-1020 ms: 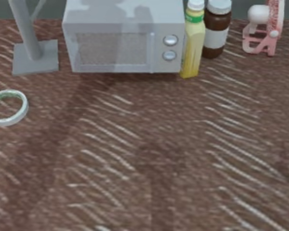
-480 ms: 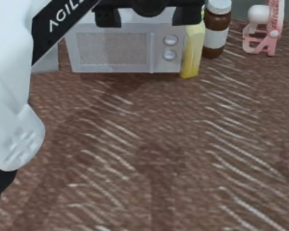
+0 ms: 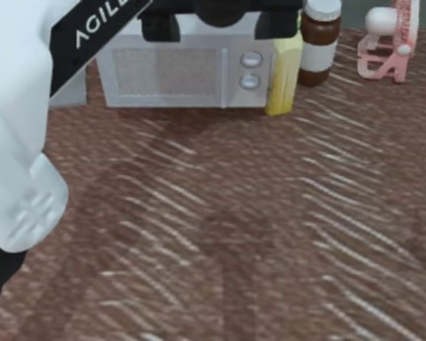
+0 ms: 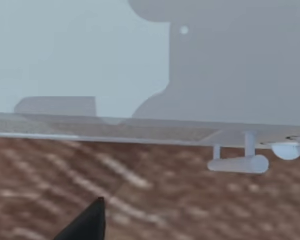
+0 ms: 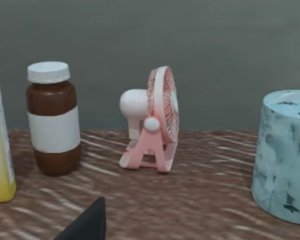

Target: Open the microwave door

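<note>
The light-grey microwave point(image 3: 188, 67) stands at the back of the table. Its door point(image 3: 163, 71), with a speckled mesh window, lies flush and closed beside two silver knobs point(image 3: 250, 69). My left arm point(image 3: 28, 121) reaches from the left up over the microwave, its black gripper end point(image 3: 220, 13) above the roof. In the left wrist view I look down on the microwave roof point(image 4: 80, 60) and the door's white bar handle point(image 4: 238, 163). My left gripper point(image 4: 193, 220) is open and holds nothing; one fingertip point(image 4: 92, 222) shows. My right gripper point(image 5: 132, 220) stays parked at the right, open.
A yellow bottle point(image 3: 284, 71) stands tight against the microwave's right side, then a brown jar point(image 3: 319, 42) and a pink fan point(image 3: 387, 42). A pale blue cylinder point(image 5: 285, 155) stands right of the fan. A grey stand point(image 3: 69, 89) peeks out behind my left arm.
My left arm has swung in over the table's left side and the microwave's roof, covering the stand and a tape ring. In the last half second it barely moved. The door stays closed.
</note>
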Action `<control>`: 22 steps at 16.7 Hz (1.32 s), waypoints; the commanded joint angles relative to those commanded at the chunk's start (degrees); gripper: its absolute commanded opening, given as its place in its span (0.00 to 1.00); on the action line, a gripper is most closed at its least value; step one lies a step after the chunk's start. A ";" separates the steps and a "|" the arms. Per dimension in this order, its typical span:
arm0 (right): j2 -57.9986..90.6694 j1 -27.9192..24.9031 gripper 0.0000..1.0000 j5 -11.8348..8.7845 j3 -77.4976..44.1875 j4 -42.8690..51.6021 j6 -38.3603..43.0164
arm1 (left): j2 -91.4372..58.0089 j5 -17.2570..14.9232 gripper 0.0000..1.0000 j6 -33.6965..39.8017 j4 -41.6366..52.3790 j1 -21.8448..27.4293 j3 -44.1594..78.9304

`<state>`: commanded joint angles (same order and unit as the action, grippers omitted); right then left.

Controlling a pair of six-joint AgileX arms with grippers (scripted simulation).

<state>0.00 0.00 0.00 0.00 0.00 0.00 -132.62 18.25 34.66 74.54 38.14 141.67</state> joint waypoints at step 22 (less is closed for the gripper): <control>0.00 0.00 1.00 0.00 0.00 0.00 0.00 | -3.83 -1.18 0.25 -2.65 -13.14 -2.62 -8.38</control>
<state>0.00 0.00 0.00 0.00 0.00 0.00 -136.44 17.08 32.01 61.40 35.53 133.29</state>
